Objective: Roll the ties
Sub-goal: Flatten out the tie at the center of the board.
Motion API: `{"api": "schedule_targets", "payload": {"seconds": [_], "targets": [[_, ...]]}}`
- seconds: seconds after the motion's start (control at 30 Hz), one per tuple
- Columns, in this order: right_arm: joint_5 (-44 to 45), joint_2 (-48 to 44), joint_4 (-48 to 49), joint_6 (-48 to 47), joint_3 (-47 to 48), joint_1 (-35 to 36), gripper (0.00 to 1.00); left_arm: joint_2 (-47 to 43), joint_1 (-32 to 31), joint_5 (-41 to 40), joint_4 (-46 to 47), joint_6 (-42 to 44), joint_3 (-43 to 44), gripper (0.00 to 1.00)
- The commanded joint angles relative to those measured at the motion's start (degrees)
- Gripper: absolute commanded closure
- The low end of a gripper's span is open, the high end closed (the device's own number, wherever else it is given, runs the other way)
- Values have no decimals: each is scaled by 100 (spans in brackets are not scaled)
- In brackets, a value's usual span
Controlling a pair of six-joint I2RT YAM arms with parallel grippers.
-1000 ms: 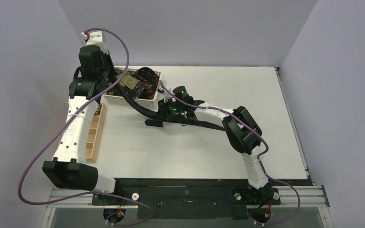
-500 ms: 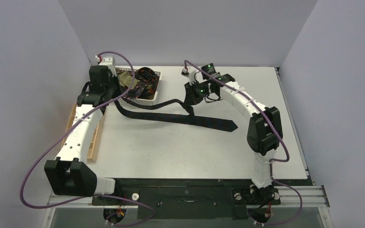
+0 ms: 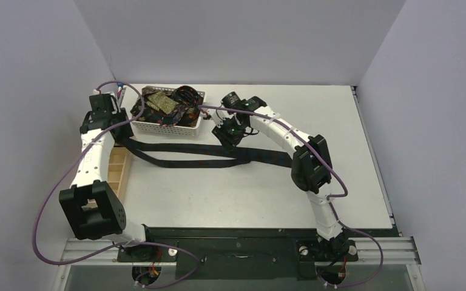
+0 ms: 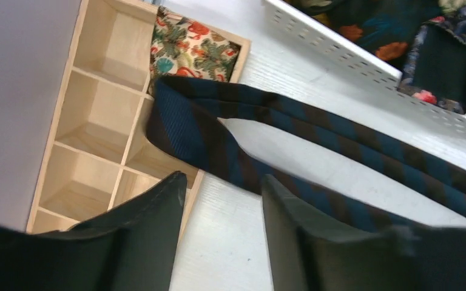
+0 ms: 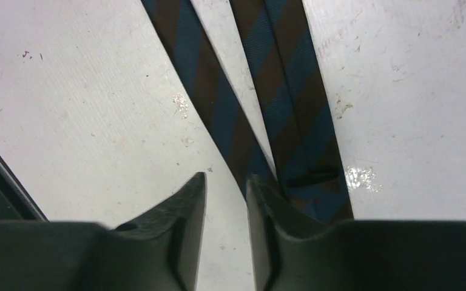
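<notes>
A dark blue-and-brown striped tie [image 3: 182, 162] lies doubled on the table, its fold at the left over the corner of the wooden tray. My left gripper [image 3: 120, 130] hangs over that fold. In the left wrist view the gripper [image 4: 221, 182] is open with bare table between the fingers and the tie [image 4: 218, 151] just beyond the tips. My right gripper [image 3: 226, 136] hovers over the middle of the tie. It [image 5: 226, 179] stands open by a narrow gap, empty, with the two strands of tie [image 5: 291, 109] beside and under its right finger.
The white lattice basket [image 3: 158, 126] at the back left holds more patterned ties [image 3: 170, 104]. The pale wooden compartment tray [image 3: 116, 176] lies along the left edge. One of its compartments holds a flower-patterned roll [image 4: 194, 51].
The striped tie has been lowered and now lies doubled on the table. My left arm came down over the tray and opened. My right gripper came back over the tie's middle.
</notes>
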Motion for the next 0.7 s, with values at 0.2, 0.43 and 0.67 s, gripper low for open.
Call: {"api": "schedule_targets", "payload": {"seconds": [0.2, 0.43, 0.67], "targets": [[32, -941, -362, -69, -1128, -1634, 60, 509, 484, 1698, -1025, 1129, 1003, 1], [254, -1080, -615, -275, -1805, -2470, 68, 490, -126, 2774, -869, 1863, 1203, 2], [1112, -616, -404, -566, -2037, -2790, 79, 257, -1903, 2972, -314, 2766, 741, 0]]}}
